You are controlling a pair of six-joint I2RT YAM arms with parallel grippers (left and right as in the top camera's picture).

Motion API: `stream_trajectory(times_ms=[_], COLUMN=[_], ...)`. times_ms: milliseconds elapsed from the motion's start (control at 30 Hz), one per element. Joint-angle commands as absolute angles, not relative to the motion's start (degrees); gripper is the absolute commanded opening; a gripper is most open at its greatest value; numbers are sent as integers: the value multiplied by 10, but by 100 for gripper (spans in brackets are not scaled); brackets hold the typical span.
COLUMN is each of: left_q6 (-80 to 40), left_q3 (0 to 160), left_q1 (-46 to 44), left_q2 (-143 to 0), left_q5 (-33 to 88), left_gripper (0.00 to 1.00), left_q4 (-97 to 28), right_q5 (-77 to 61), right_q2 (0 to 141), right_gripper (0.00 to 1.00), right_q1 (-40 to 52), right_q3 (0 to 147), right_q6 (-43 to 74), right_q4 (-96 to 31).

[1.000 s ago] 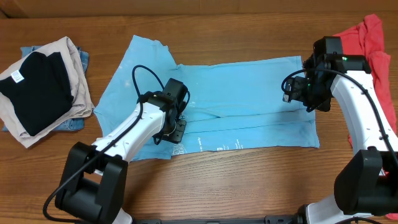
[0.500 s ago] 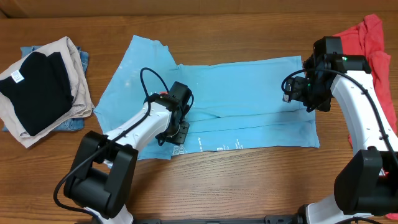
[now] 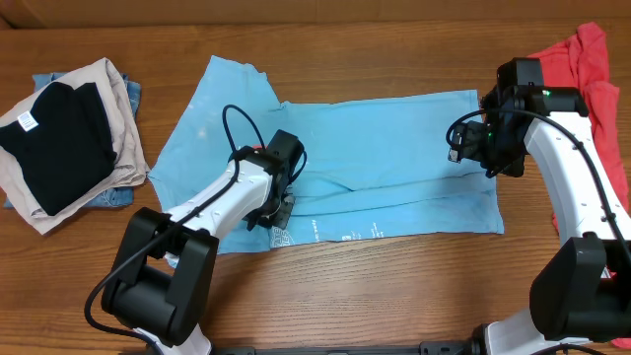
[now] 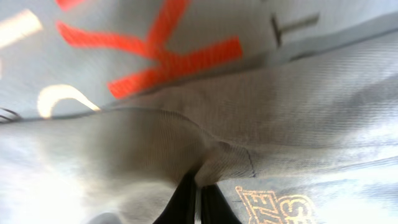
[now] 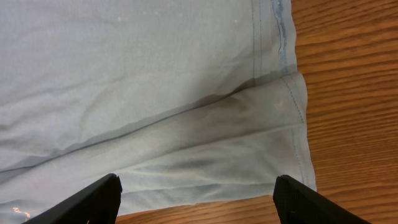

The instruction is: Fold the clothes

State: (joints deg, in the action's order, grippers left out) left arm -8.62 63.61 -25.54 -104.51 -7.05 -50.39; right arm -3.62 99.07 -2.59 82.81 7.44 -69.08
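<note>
change: left arm dropped slightly over the shirt's middle fold, and its jaws went from part open to pinched; right arm unchanged; near hem pulled slightly at the right corner.
step: fold in progress, my read — grasp on the fabric ridge just made, lift not started.
T-shirt: light blue, spread flat across the table, one sleeve angled up-left, long crease running across the lower half; small white print showing along the near edge.
left gripper: jaws closed on a raised pucker of the T-shirt near its left-centre; left wrist view shows the dark tips meeting at the bottom edge with cloth bunched between them, red lettering just above.
right gripper: jaws wide apart, holding nothing, hovering over the shirt's right hem; right wrist view shows both tips spread over cloth, corner and wood beyond. Contact with cloth: none.
next move: probably the left jaws open and go on adjusting the fold while the right arm stays still; lifting the left alone would likely skew the fold.
other items: folded stack of black, beige and denim at far left; red garment at far right, both apart from the shirt.
</note>
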Motion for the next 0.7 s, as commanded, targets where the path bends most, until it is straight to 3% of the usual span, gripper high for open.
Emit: stream_trajectory(times_ms=[0, 400, 533, 667], left_q6=[-90, -94, -94, -94], left_q3=[674, 687, 687, 687], left_q1=[-259, -246, -233, -223], left_q2=[-1050, -1050, -1050, -1050], left_q5=[-92, -140, -140, -139], left_gripper=[4, 6, 12, 25], left_q4=[-503, -436, -415, -412], right_q5=[-39, -39, -39, -40], right_q2=[989, 989, 989, 989], right_gripper=[82, 82, 82, 82], right_q1=[-27, -27, -27, -27], right_q3=[825, 825, 825, 825], right_q6=[72, 72, 72, 72], right_q4=[-691, -691, -691, -694])
